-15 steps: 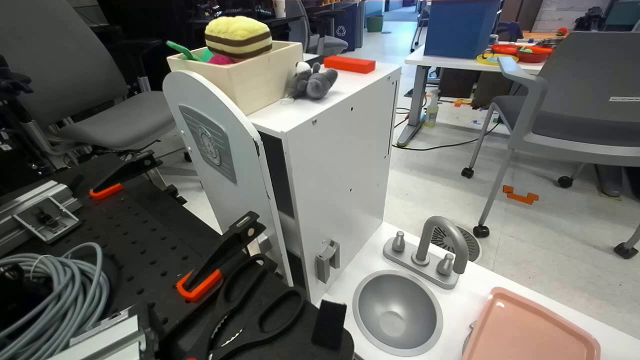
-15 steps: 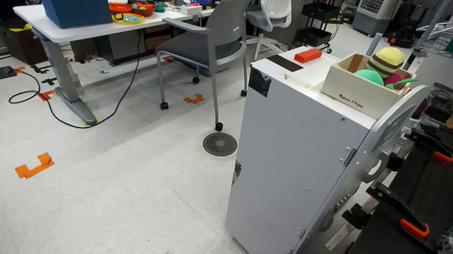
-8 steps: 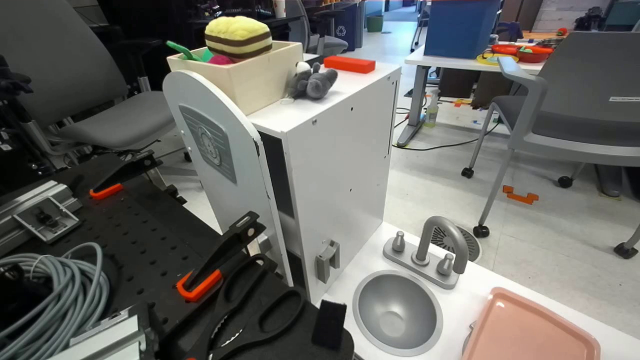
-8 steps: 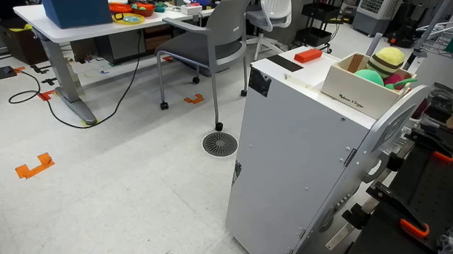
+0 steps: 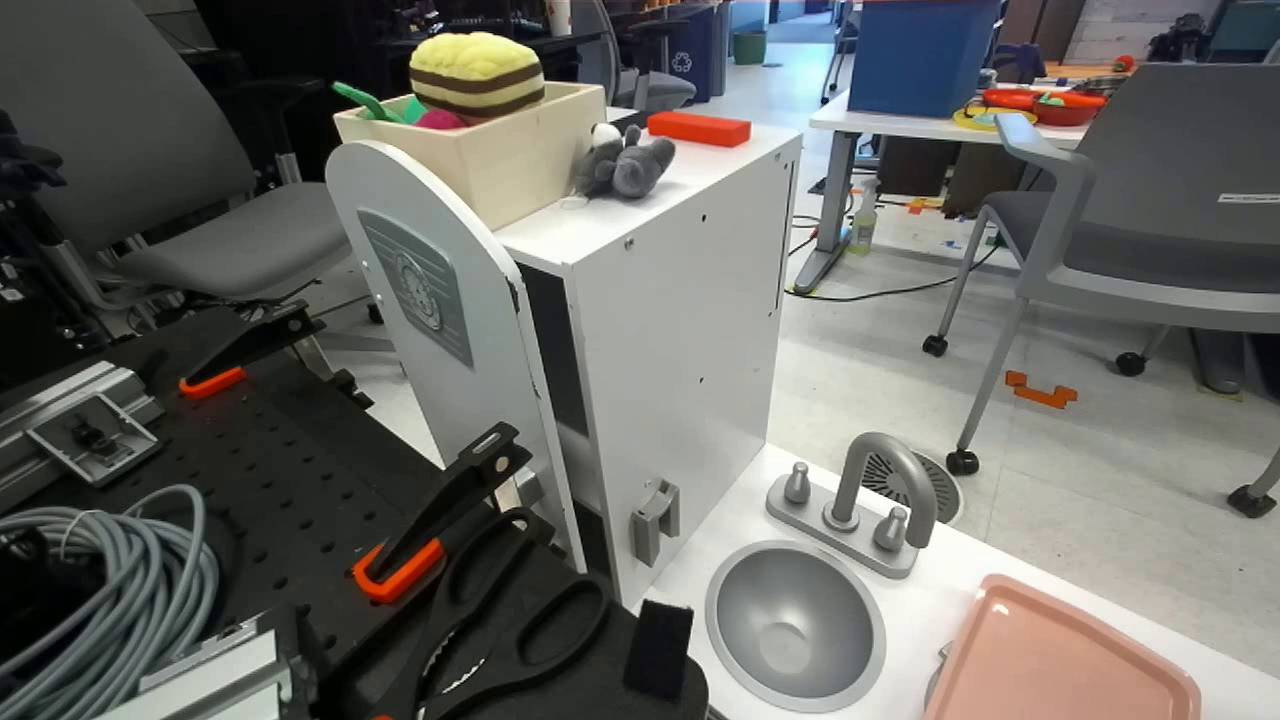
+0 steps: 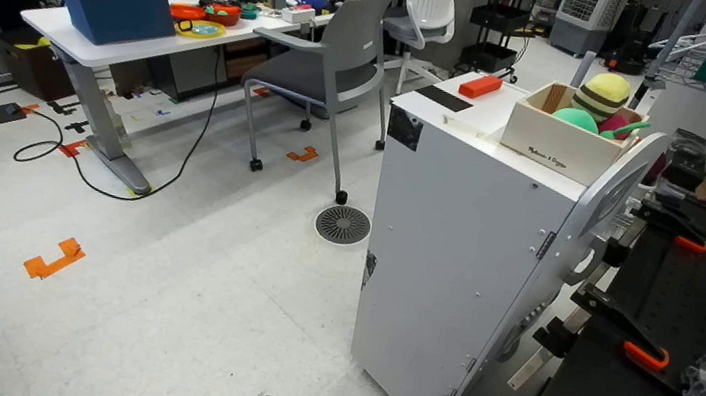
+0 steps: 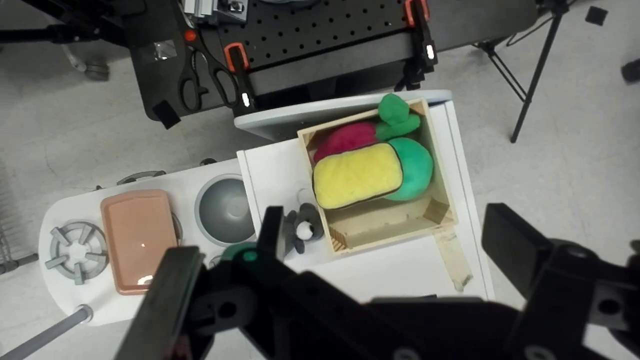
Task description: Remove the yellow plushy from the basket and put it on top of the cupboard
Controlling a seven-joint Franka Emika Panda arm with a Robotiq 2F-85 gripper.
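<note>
We see the yellow plushy (image 7: 357, 176) in the basket (image 5: 525, 165) — partly over a round green toy (image 7: 418, 170), just beside a dark pink toy (image 7: 348, 137), its striped sides rising above the basket's rim in both exterior views. The basket stands on top of the cupboard (image 5: 685, 310), where we find a grey soft toy (image 5: 635, 170) and a red block (image 5: 700, 128). In the wrist view, our fingers (image 7: 515, 245) stand wide apart.

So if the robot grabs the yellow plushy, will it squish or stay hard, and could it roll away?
The yellow plushy will probably squish a little: its top looks puffy and fuzzy. It's likely light, as it looks like stuffed cloth. It probably won't roll much, since from above it's a rounded rectangle, not a ball.
</note>
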